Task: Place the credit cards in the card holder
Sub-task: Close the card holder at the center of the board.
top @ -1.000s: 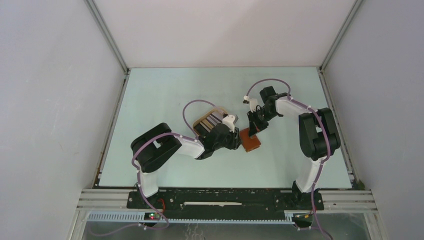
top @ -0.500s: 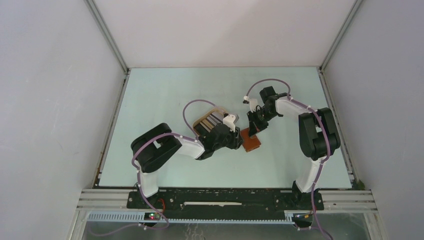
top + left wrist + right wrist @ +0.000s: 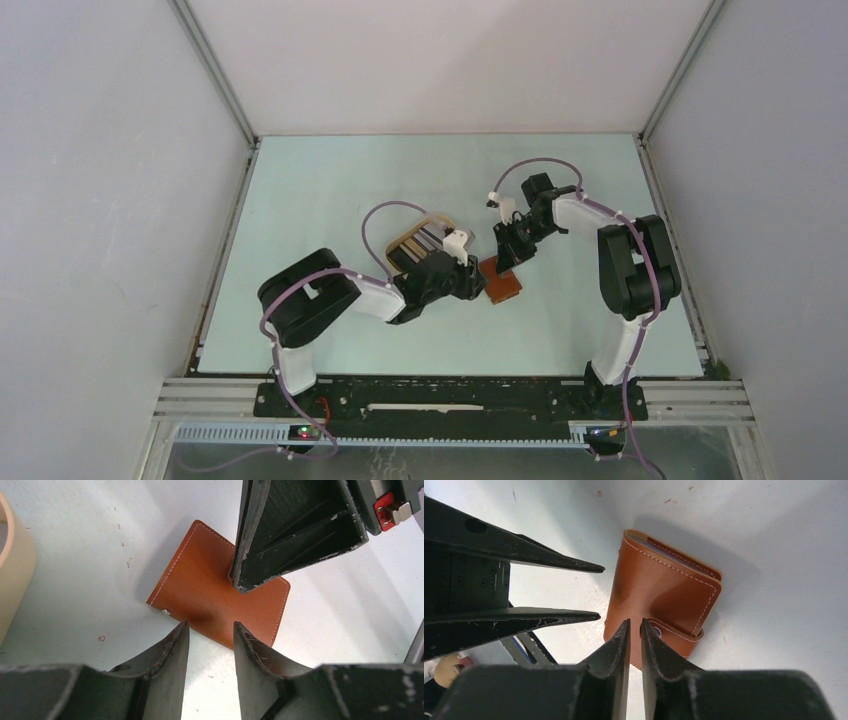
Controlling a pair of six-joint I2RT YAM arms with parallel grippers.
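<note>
The card holder (image 3: 503, 284) is a reddish-brown leather wallet lying folded shut on the table, also seen in the left wrist view (image 3: 210, 595) and the right wrist view (image 3: 659, 587). Its snap tab (image 3: 674, 632) wraps round one edge. My right gripper (image 3: 635, 622) is slightly open, with nothing between its jaws, and its tips rest on the wallet's top face beside the tab. My left gripper (image 3: 211, 627) is open and empty, with its tips at the wallet's near edge. The credit cards (image 3: 416, 240) lie in the oval tan tray, partly hidden by my left arm.
The oval tan tray (image 3: 437, 217) stands just left of the wallet; its rim (image 3: 12, 570) shows at the left of the left wrist view. Grey walls enclose the table on three sides. The two grippers are close together over the wallet.
The left arm has shifted slightly. The wallet and the right gripper have not visibly moved.
</note>
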